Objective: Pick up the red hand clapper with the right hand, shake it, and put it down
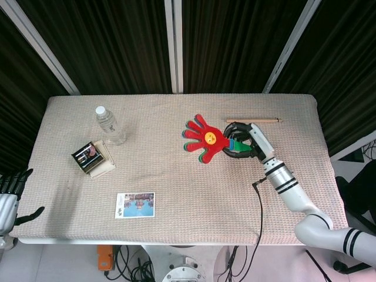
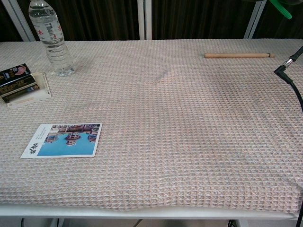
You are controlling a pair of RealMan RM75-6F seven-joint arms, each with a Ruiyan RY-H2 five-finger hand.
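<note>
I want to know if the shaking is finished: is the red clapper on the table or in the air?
In the air. The right hand holds the red clapper; the chest view shows no clapper on the table.

Water bottle (image 2: 51,38) label: red characters are seen, but nothing can be read.
Postcard (image 2: 63,140), near the bottle: dark print is carried on its left strip, too small to be made out.
Dark box (image 2: 17,79), beside the bottle: markings are shown, none legible.
Red hand clapper (image 1: 205,139): a yellow smiley sign is carried.
</note>
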